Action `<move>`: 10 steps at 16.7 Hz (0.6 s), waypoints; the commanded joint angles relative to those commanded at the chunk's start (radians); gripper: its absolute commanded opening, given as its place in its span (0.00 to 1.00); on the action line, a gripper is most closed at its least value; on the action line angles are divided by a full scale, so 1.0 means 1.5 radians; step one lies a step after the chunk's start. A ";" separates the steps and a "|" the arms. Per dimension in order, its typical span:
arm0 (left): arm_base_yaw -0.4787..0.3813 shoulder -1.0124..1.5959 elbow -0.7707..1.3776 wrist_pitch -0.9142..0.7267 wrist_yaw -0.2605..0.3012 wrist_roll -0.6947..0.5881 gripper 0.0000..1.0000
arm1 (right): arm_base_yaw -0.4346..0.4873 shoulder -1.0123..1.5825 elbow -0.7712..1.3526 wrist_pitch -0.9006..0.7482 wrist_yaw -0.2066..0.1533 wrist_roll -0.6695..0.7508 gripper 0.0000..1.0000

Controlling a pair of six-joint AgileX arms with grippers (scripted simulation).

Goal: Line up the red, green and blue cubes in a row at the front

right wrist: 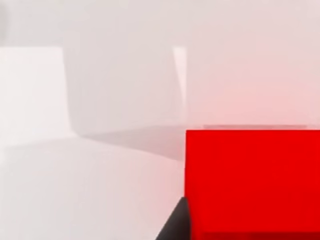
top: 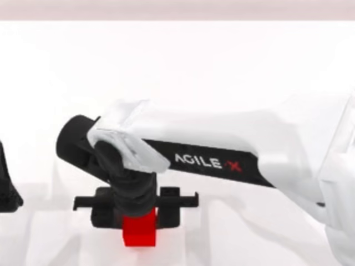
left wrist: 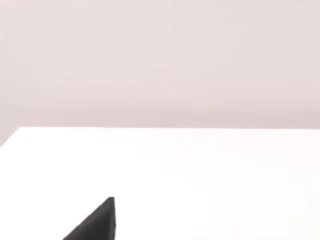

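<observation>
The red cube (top: 139, 231) sits on the white table near its front edge, left of centre. My right arm reaches across from the right, and its gripper (top: 138, 217) is down over the cube, shut on it with a dark finger against each side. In the right wrist view the red cube (right wrist: 252, 182) fills the near corner, and one fingertip (right wrist: 176, 225) touches its side. The green and blue cubes are out of view. My left gripper (top: 6, 194) is parked at the table's left edge, open; one fingertip (left wrist: 97, 222) shows over bare table.
The right arm's white and black forearm (top: 211, 158) lies across the middle of the table. The table's far edge (top: 177, 22) runs along the back.
</observation>
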 joint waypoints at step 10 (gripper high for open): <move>0.000 0.000 0.000 0.000 0.000 0.000 1.00 | 0.000 0.000 0.000 0.000 0.000 0.000 1.00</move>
